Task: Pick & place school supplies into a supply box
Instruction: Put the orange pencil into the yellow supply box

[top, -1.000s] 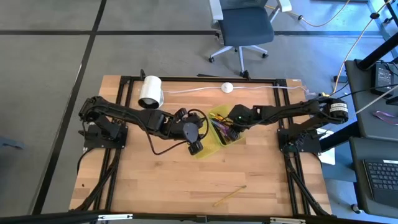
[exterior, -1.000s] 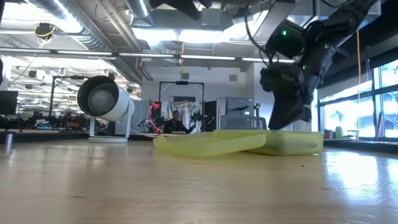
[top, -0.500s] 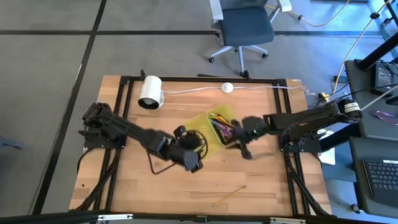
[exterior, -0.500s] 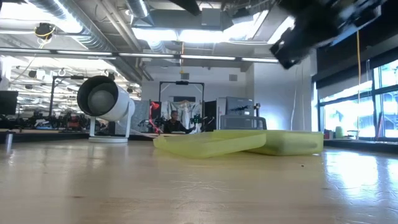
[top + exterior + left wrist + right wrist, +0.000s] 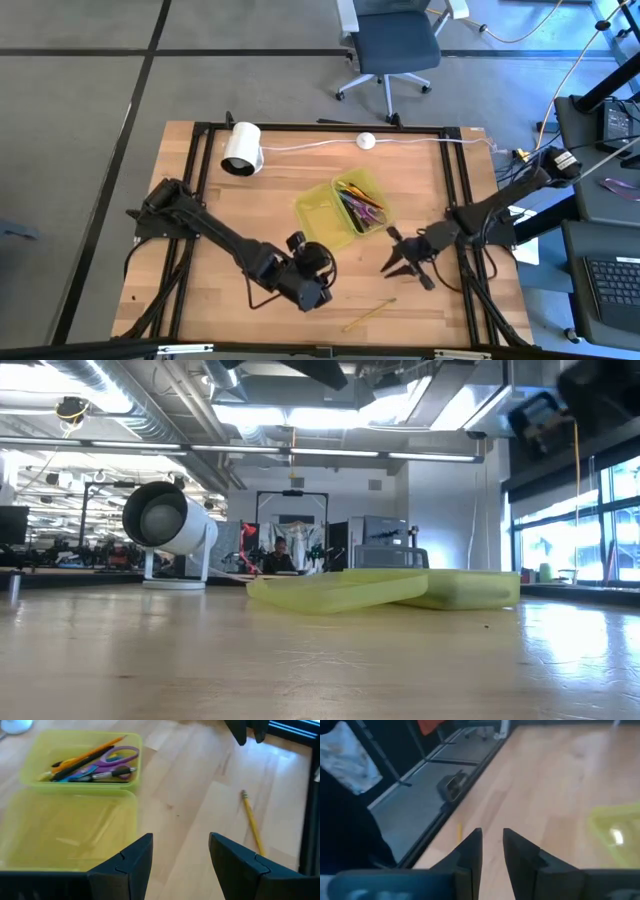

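Wooden table (image 5: 250, 200), mostly bare, with supply box (image 5: 318, 208) near its middle; pens and scissors (image 5: 112, 757) already lying in one compartment. One yellow pencil (image 5: 368, 313) left outside, flat on the wood near the front edge, well apart from the box. Left gripper (image 5: 181, 840) near it, fingers spread, nothing between. Right gripper (image 5: 492, 835) on the other side, fingers almost pressed together, empty. Probably best to take the pencil with the left: turn the wrist to straddle the shaft crosswise, come down low at its middle, close gently, lift level, then lay it along the filled compartment.
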Robot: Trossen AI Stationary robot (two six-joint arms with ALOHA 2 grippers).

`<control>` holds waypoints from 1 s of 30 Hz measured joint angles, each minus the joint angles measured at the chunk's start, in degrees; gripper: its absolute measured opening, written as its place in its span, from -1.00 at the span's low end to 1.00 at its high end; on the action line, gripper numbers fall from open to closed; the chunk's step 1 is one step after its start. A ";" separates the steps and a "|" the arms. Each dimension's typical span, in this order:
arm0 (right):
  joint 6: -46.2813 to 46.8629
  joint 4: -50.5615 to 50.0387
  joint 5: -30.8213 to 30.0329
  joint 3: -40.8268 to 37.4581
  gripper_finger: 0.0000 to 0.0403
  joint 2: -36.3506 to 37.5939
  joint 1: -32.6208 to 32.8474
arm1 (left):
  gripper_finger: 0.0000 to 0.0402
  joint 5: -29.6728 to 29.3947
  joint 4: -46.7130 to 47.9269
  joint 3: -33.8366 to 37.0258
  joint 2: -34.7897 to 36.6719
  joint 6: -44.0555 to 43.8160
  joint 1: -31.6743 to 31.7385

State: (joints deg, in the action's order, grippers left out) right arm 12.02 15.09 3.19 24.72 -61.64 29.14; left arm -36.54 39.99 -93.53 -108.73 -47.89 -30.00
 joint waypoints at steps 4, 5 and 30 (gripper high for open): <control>3.38 1.92 0.30 -2.14 -0.60 -0.71 2.53 | -0.07 -0.06 -3.86 -0.07 -1.00 1.43 -1.11; 4.49 1.76 0.30 -2.20 -0.60 -0.93 2.72 | -0.07 -0.28 -5.18 -0.04 -1.45 2.66 -1.56; 13.17 1.96 -0.63 -2.13 -0.32 -0.84 8.25 | -0.07 23.37 -46.30 9.60 1.03 26.75 -1.43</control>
State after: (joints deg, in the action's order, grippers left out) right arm 25.19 17.06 2.56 22.59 -62.48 37.38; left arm -13.18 -6.31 -83.94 -107.69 -21.14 -31.43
